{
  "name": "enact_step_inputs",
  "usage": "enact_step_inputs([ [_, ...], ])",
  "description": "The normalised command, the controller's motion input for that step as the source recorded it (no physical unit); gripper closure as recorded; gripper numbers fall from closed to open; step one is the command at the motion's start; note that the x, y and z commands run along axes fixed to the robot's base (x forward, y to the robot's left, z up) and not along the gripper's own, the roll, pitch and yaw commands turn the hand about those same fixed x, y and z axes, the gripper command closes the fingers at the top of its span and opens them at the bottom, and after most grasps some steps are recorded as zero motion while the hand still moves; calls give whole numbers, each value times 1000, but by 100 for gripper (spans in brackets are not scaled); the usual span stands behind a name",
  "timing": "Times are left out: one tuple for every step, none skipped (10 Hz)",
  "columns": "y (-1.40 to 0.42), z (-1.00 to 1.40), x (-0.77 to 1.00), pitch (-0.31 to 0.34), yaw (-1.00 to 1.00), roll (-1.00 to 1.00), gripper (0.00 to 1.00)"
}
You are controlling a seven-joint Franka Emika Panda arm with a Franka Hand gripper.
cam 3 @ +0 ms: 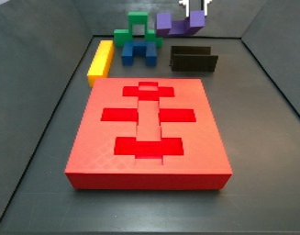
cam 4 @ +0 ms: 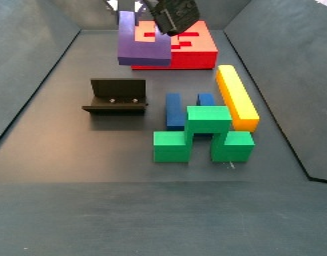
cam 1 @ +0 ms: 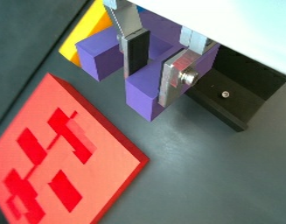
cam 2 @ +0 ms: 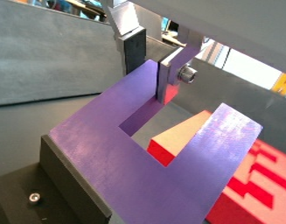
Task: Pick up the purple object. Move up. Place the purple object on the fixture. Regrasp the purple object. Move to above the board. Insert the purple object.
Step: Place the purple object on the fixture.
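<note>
The purple object point(cam 1: 143, 74) hangs in the air, pinched by the gripper point(cam 1: 156, 63): in both wrist views one silver finger point(cam 2: 135, 45) sits inside the U's notch and the other presses a prong's outer face. In a side view the purple object point(cam 4: 139, 45) hovers at about 1 o'clock from the fixture point(cam 4: 119, 98), clear of the floor, with the board point(cam 4: 195, 45) behind it. In a side view the fixture point(cam 3: 193, 61) lies just below the purple object point(cam 3: 179, 23). A green block point(cam 4: 201, 133), blue block point(cam 4: 175, 107) and yellow bar point(cam 4: 237, 95) sit at 3 o'clock from the fixture.
</note>
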Motion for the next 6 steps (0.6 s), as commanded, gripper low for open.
enact_step_inputs([
  [240, 0, 689, 471, -186, -440, 100],
  [337, -74, 771, 291, -123, -411, 100],
  [363, -246, 711, 0, 0, -446, 100],
  [334, -323, 609, -103, 0, -443, 100],
  [320, -311, 569, -137, 0, -417, 100],
  [297, -266, 506, -140, 0, -351, 100],
])
